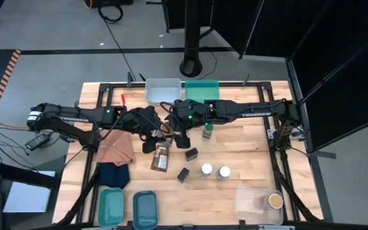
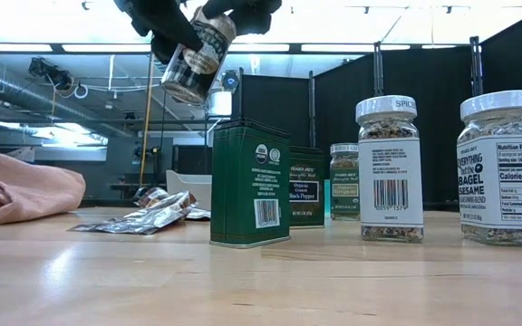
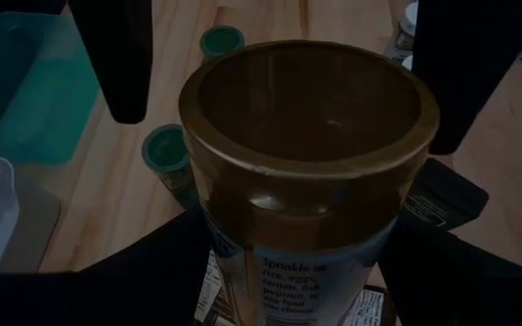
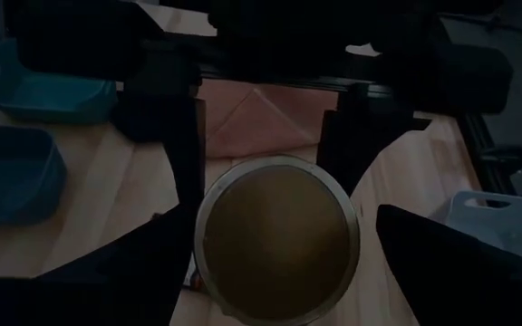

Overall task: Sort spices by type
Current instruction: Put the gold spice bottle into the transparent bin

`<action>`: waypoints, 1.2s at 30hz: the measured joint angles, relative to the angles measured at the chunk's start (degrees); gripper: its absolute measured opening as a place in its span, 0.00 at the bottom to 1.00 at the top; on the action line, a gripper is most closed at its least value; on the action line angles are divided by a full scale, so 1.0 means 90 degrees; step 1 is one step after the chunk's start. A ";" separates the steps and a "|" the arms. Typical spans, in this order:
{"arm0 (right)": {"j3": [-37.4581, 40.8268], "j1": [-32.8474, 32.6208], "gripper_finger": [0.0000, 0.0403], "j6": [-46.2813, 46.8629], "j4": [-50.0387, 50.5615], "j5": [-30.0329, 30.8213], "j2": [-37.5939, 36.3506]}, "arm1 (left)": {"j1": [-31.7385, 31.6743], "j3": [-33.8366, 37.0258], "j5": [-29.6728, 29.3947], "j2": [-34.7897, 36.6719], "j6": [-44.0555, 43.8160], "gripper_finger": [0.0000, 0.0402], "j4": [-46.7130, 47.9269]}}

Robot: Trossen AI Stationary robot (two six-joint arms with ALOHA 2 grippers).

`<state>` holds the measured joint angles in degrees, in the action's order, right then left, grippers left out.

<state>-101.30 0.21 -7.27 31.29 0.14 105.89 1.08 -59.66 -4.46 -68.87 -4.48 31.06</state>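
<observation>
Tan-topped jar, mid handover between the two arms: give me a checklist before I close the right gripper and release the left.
1. Left gripper clamped on the tan-topped jar: ok, its fingers press both sides.
2. Right gripper open and straddling the jar: ok.
3. Right fingers touching the jar: not ok, a gap shows beside it.
4. Jar clear of the table and the green tin: ok, it hangs well above both in the low view.
5. Jar upright: not ok, it is tilted.
6. Jar centred between the right fingers: cannot tell.
</observation>
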 joint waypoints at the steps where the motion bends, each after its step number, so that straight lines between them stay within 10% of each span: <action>1: 0.0000 0.0005 0.87 0.0001 0.0001 -0.0041 0.0000 | 0.0002 0.0000 -0.0005 -0.0009 0.0002 0.69 -0.0012; 36: 0.0130 0.0039 0.72 -0.0015 0.0061 0.0127 -0.0015 | 0.0000 0.0012 -0.0208 -0.0031 0.0324 0.69 -0.0256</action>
<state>-100.13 0.56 -7.40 31.84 1.28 105.75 1.08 -59.55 -6.33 -69.14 -1.56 28.75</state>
